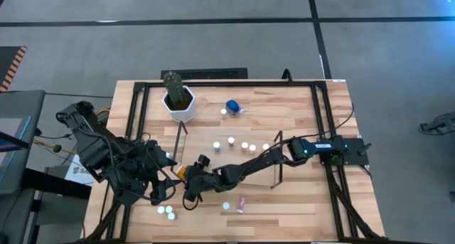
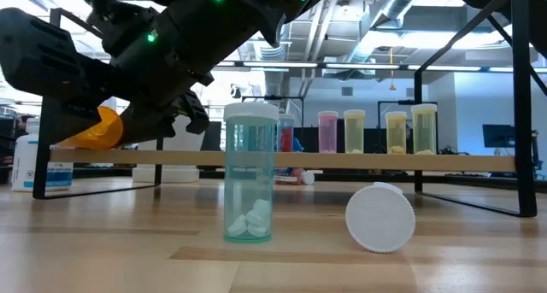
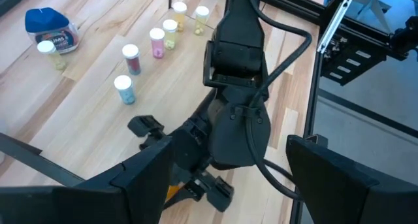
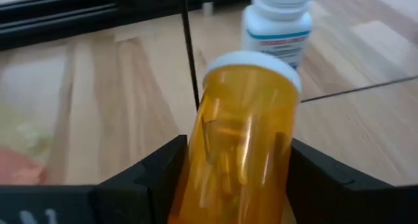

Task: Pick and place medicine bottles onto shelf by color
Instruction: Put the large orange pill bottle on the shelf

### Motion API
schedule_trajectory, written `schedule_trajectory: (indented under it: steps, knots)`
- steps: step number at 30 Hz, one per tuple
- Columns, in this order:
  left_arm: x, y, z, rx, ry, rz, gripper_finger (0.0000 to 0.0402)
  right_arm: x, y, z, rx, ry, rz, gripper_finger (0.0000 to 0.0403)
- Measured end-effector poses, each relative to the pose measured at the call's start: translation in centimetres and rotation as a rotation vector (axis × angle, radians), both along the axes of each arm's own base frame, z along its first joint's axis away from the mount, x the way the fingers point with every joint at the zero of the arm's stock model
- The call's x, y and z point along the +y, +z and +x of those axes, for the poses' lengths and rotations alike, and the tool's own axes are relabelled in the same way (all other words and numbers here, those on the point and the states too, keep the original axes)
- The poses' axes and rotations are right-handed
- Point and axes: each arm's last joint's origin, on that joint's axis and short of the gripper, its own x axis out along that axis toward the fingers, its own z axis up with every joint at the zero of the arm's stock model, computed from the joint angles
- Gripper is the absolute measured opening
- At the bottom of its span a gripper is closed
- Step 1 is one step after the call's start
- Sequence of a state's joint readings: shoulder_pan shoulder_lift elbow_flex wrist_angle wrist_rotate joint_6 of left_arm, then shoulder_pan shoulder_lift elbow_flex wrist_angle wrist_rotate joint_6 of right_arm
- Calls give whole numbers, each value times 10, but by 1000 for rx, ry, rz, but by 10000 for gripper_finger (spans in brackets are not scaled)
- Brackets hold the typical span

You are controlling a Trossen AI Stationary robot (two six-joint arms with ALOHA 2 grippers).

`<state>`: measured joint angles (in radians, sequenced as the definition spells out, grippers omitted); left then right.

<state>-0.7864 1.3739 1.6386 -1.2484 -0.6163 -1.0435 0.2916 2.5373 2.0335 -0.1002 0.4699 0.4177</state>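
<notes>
An orange bottle (image 4: pixel 241 132) with a white cap sits between dark fingers. Six bottles (image 1: pixel 231 139) stand in a row on the shelf (image 1: pixel 213 162); a teal one (image 2: pixel 250 173) stands upright near the front.

Counter (image 1: pixel 298 201): pale planked wood, smooth, low satin sheen. Orange bottle (image 4: pixel 241 139): translucent glossy plastic, matt white cap. Teal bottle (image 2: pixel 249 178): clear tinted plastic, ribbed cap. Right hand (image 4: pixel 222 185) fingers: matt black plastic. Shelf (image 2: pixel 342 160): light wood, dark metal frame.

a lab or workshop: exposed ceiling ducts (image 2: pixel 410 7), grey floor (image 1: pixel 213 45), monitor (image 2: pixel 497 137)
</notes>
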Motion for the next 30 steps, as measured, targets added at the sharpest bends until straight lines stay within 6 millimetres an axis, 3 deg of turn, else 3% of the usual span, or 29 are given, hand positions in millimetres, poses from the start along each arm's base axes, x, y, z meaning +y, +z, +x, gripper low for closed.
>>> schedule_trajectory:
  steps: [16, 24, 30]
  knots:
    - [0, 0, 0, 3, -8, 8, 281, -2, 2, 1, 27, 40, 17, 235]
    - [0, 0, 0, 1, -6, 9, 281, 1, 33, -7, 240, 58, -32, 178]
    - [0, 1, 1, -19, 4, 7, 281, 5, 56, -21, 399, 75, -94, 185]
